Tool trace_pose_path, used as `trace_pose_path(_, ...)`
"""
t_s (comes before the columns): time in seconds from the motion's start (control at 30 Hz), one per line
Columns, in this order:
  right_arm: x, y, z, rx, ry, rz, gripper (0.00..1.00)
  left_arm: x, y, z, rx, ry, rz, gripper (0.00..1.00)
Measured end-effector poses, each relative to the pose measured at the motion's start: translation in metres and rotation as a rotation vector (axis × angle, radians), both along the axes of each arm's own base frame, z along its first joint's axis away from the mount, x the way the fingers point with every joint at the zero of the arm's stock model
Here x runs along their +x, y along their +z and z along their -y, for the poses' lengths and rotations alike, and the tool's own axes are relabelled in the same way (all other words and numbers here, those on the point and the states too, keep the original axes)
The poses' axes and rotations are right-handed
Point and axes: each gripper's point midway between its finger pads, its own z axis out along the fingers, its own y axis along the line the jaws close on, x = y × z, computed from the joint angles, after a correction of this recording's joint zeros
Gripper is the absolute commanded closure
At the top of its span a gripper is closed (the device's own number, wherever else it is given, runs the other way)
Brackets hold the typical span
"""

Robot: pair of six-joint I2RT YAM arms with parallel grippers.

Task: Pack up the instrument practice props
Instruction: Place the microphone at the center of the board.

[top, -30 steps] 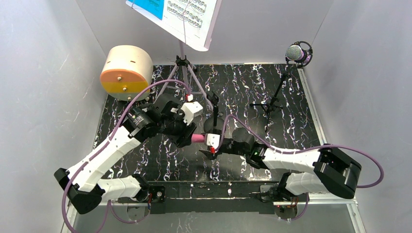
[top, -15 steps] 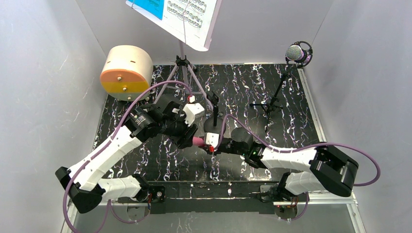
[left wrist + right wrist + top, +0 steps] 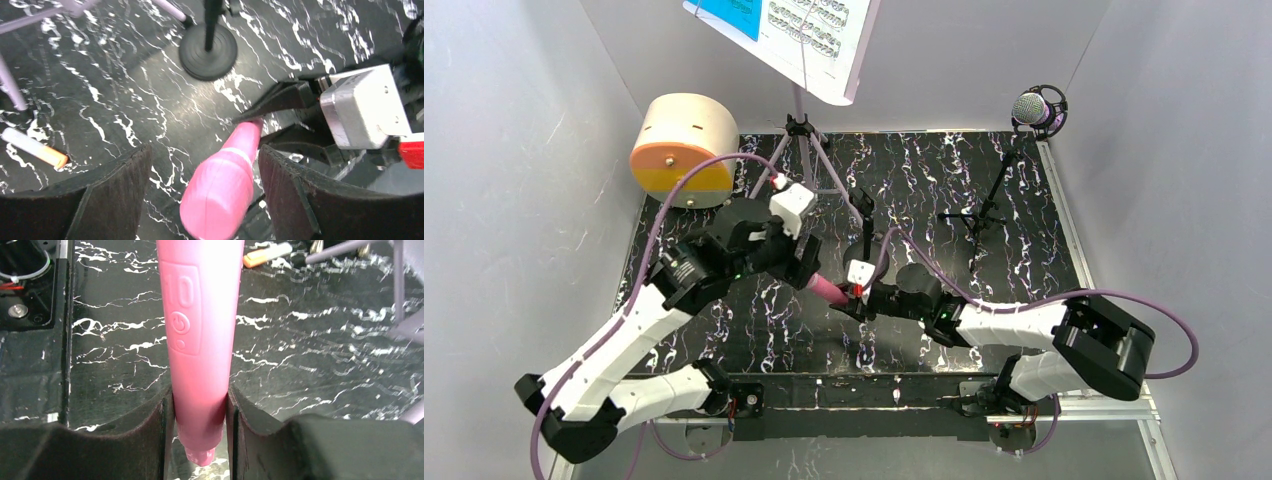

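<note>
Pinched hard by its narrow tail in the right gripper (image 3: 200, 401): pink handheld microphone (image 3: 829, 290), lifted over mid-worktop, somewhat toward the near edge. Fat head sitting in the gap of the left gripper (image 3: 204, 156), released and spread wide. Long axis diagonal, head toward the far left corner, tail toward the near right. Underneath, black white-veined worktop (image 3: 1024, 230); pale grey walls (image 3: 514, 200) around.
</note>
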Motion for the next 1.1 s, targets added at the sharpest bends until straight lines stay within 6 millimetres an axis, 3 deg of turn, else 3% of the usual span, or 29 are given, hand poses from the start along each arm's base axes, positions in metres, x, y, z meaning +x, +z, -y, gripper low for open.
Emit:
trace_pose_path(0.17, 0.007, -0.013, -0.001, 0.020, -0.117, -0.176, 0.99, 0.017, 0.022, -0.018, -0.131, 0.201, 0.125, 0.22)
trace_pose_path(0.37, 0.017, -0.020, -0.003, 0.071, -0.271, -0.356, 0.99, 0.021, 0.022, -0.036, -0.302, 0.380, 0.180, 0.21)
trace_pose_path(0.5, 0.020, -0.010, -0.007, 0.144, -0.325, -0.432, 0.99, 0.021, 0.007, -0.033, -0.393, 0.434, 0.150, 0.21)
trace_pose_path(0.8, 0.014, 0.012, -0.021, 0.232, -0.320, -0.513, 0.99, 0.025, -0.050, 0.001, -0.505, 0.435, 0.004, 0.27)
trace_pose_path(0.93, 0.009, 0.012, -0.025, 0.241, -0.302, -0.532, 0.99, 0.028, -0.049, 0.013, -0.587, 0.422, -0.007, 0.37)
trace_pose_path(1.1, 0.007, 0.013, -0.027, 0.245, -0.295, -0.545, 0.96, 0.031, -0.045, 0.023, -0.683, 0.409, -0.006, 0.75)
